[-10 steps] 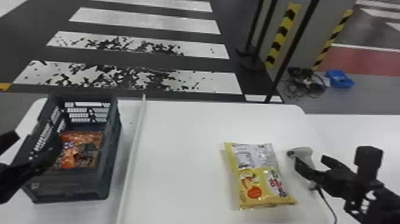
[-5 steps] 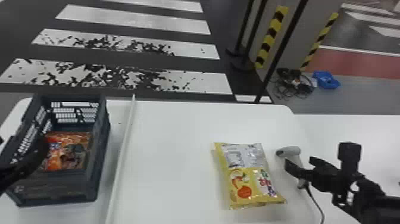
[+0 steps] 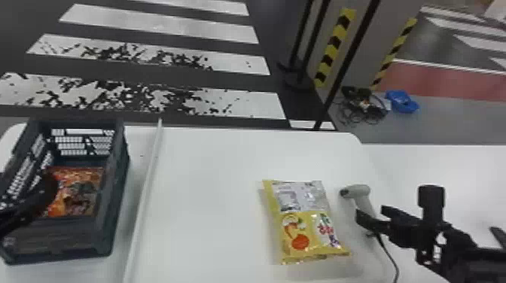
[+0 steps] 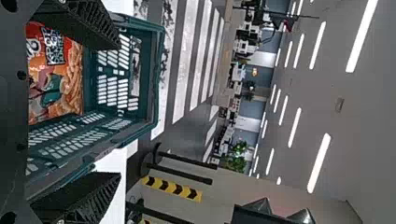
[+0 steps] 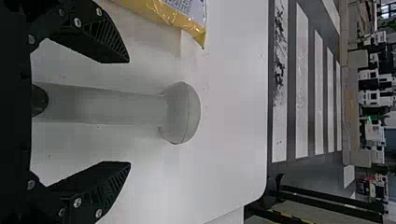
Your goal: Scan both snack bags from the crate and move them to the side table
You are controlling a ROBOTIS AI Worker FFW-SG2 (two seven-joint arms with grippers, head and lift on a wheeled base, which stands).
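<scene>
The left gripper (image 3: 49, 192) hangs over the grey-green crate (image 3: 116, 210) beside the orange snack bag (image 3: 79, 192) inside it. In the left wrist view this gripper (image 4: 119, 111) is open, with the bag (image 4: 58, 77) and crate (image 4: 152, 84) in front of it. On the white table lies the yellow snack bag (image 3: 307, 225); its corner (image 5: 187, 21) shows in the right wrist view. Right of it is the pale handheld scanner (image 3: 357, 191). The right gripper (image 3: 371, 215) is at its handle; seen from the wrist, this gripper (image 5: 129, 112) is open, fingers either side of the scanner (image 5: 180, 112).
A raised white strip (image 3: 145, 195) runs along the table between crate and yellow bag. The scanner's black cable (image 3: 389, 256) trails toward the near edge. Another white surface (image 3: 444, 177) adjoins on the right. Barrier posts stand beyond the table.
The head view has swung slightly to the right, so crate, bags and scanner sit farther left in it. The right gripper has shifted slightly nearer the robot along the scanner.
</scene>
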